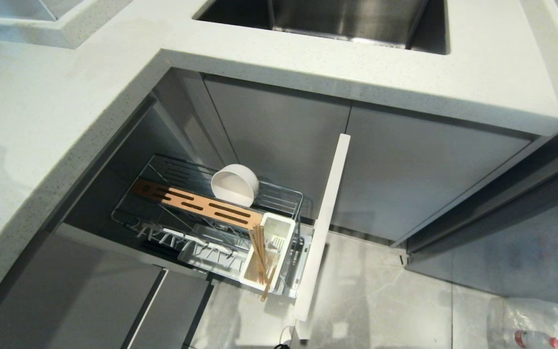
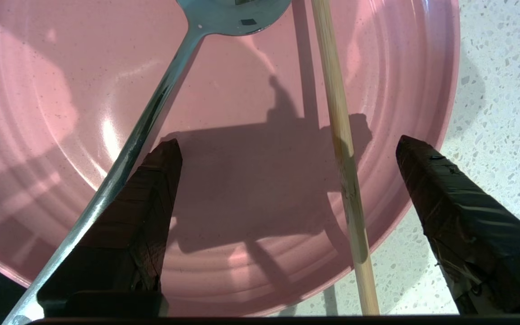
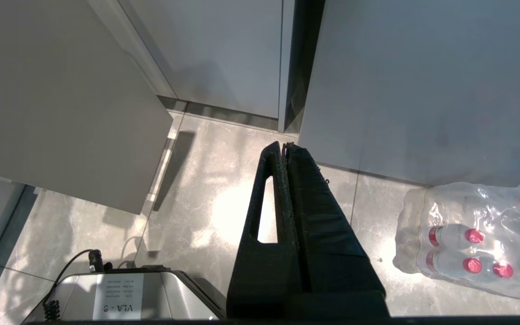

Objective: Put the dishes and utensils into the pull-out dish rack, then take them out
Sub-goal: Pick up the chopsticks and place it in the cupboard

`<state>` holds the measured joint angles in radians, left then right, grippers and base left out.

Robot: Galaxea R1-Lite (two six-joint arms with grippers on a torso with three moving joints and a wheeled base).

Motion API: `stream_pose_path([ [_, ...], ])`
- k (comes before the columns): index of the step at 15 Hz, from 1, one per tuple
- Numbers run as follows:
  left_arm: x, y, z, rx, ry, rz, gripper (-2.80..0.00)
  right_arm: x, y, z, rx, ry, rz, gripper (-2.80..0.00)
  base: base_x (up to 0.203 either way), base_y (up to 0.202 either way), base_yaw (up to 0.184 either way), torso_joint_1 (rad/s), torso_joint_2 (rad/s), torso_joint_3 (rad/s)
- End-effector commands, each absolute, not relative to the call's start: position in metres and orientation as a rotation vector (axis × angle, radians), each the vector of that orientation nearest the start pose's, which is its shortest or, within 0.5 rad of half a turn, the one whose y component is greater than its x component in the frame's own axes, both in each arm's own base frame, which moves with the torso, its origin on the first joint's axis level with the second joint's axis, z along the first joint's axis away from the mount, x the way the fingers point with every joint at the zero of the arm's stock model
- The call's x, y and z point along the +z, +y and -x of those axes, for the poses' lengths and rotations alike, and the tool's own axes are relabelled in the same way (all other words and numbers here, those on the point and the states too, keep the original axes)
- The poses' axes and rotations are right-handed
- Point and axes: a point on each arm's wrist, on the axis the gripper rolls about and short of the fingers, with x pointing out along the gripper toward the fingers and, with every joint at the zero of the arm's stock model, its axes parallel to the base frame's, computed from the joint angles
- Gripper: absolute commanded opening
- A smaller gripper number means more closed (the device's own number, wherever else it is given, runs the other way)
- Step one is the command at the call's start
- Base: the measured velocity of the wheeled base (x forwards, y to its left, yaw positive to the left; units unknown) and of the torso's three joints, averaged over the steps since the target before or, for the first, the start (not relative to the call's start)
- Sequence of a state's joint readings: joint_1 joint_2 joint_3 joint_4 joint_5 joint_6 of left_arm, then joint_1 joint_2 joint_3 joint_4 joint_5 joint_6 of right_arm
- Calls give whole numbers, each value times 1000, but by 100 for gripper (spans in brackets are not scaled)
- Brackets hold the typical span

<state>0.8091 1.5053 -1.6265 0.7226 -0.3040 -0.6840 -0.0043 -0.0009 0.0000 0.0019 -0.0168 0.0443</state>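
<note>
**rackhead:** So where's it at? From the head view the pull-out dish rack [image 1: 221, 218] already has the cream-white bowl [image 1: 235, 184] tipped on its wires behind the wooden strip [image 1: 196, 203], and some chopsticks [image 1: 261, 261] standing in the white cutlery box [image 1: 268, 254].

**wristcam_fan:** Yeah, and the rest is up on the speckled countertop [image 2: 499, 90]. The left gripper [image 2: 287, 149] hangs over the pink plate [image 2: 242, 189], fingers spread wide, nothing in them. A metal spoon [image 2: 151, 113] and one more chopstick [image 2: 339, 135] lie across the plate. The chopstick sits between the fingers, the spoon handle runs under one fingertip.

**rackhead:** Which one's it after?

**wristcam_fan:** My guess is the chopstick. I'd come straight down, close across its shaft and keep off the spoon so it doesn't skid on the plate.

**rackhead:** Right arm?

**wristcam_fan:** The right gripper [image 3: 285, 149] is parked over the floor, fingers pressed together.
</note>
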Motion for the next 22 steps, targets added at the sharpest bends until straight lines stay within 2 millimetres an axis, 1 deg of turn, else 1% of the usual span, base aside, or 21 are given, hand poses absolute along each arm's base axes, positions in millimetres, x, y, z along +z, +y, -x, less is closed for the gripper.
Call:
stream_pose_path([
  [1, 334, 163, -165, 665, 352, 991, 0, 75, 0, 23, -22, 3, -44, -280, 0, 0, 0, 0, 0, 0],
  [3, 334, 163, -165, 667, 353, 989, 0, 75, 0, 23, -21, 3, -44, -280, 0, 0, 0, 0, 0, 0],
  [4, 334, 163, -165, 667, 353, 989, -280, 75, 0, 23, -21, 4, -44, -280, 0, 0, 0, 0, 0, 0],
  [13, 336, 160, -162, 661, 346, 985, -280, 75, 0, 23, -20, 3, -44, -280, 0, 0, 0, 0, 0, 0],
  [17, 343, 154, -156, 653, 319, 971, -280, 75, 0, 23, -21, 4, -44, -280, 0, 0, 0, 0, 0, 0],
  [19, 351, 144, -148, 631, 291, 954, -280, 75, 0, 23, -22, 3, -44, -280, 0, 0, 0, 0, 0, 0],
  [22, 366, 119, -133, 573, 243, 913, -280, 75, 0, 23, -20, 3, -44, -280, 0, 0, 0, 0, 0, 0],
])
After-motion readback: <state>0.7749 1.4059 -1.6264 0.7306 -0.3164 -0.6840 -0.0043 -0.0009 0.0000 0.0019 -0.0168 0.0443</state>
